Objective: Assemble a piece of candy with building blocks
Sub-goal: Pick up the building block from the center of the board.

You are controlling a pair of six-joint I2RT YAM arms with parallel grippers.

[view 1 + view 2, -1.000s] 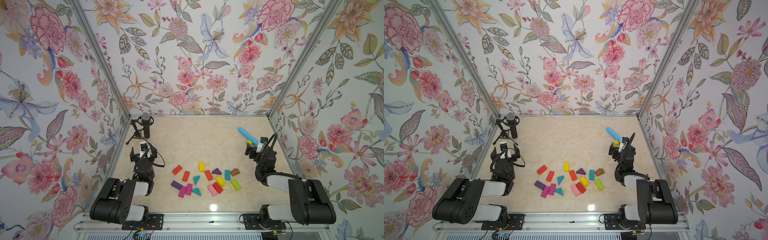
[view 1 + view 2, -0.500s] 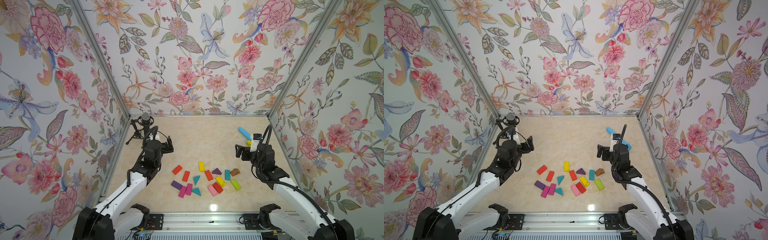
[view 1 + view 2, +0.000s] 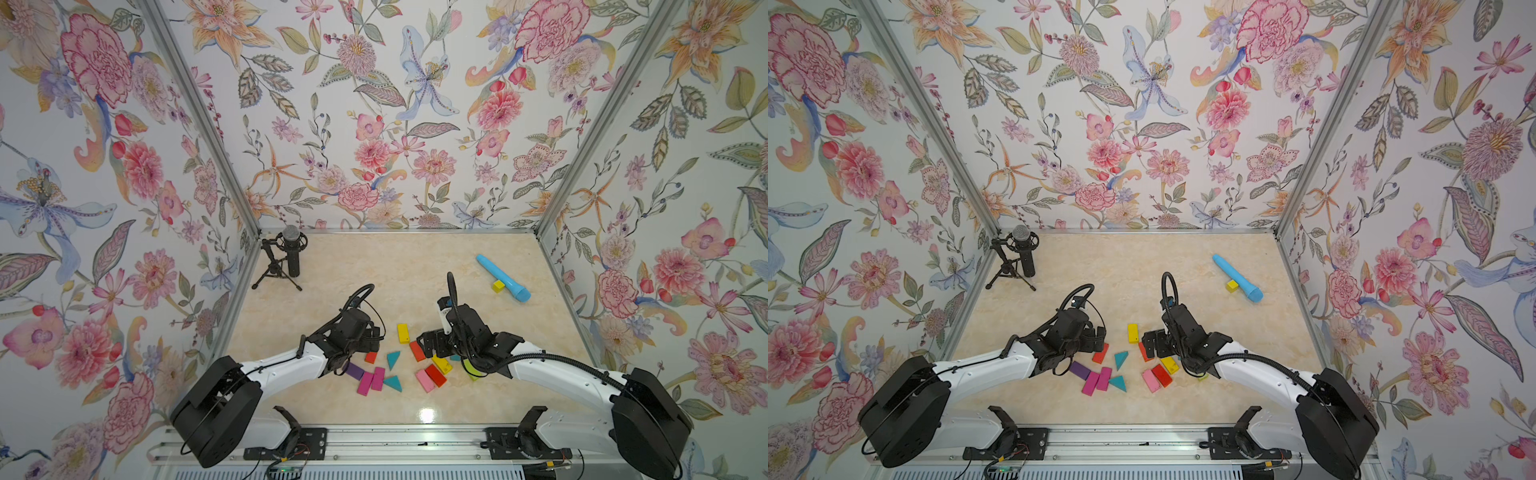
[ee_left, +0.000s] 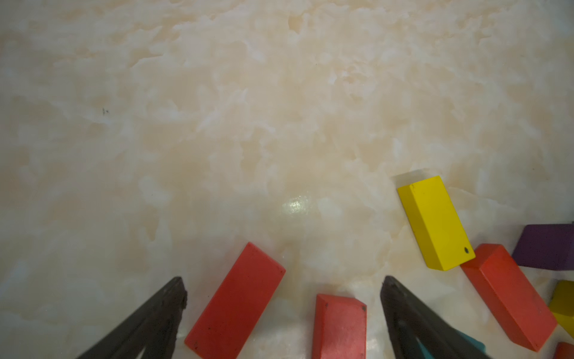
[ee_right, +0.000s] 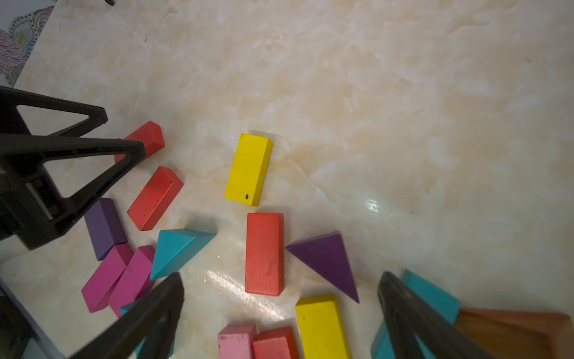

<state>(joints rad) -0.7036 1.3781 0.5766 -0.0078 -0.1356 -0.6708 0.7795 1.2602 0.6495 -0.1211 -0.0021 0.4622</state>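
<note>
Reaching stage: both arms over loose blocks, nothing picked up.

In a top view the blocks (image 3: 392, 359) lay scattered and unjoined on the table (image 3: 374, 270). In the left wrist view the left end effector (image 4: 284, 287) gaped wide and empty, with two red bricks (image 4: 236, 301) framed between its fingers. In the right wrist view the right end effector (image 5: 281, 281) was equally wide and empty over a central brick (image 5: 264, 253). The next move likely calls for lowering onto one piece and closing.

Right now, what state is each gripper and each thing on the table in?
left gripper: open, empty, low over the blocks.
right gripper: open, empty, over the block cluster.
building blocks: lying flat, scattered, none stacked or held.
light-blue tube: lying on its side, apart from the cluster.
yellow cube: sitting beside the tube.
microphone: upright on its tripod.
</note>
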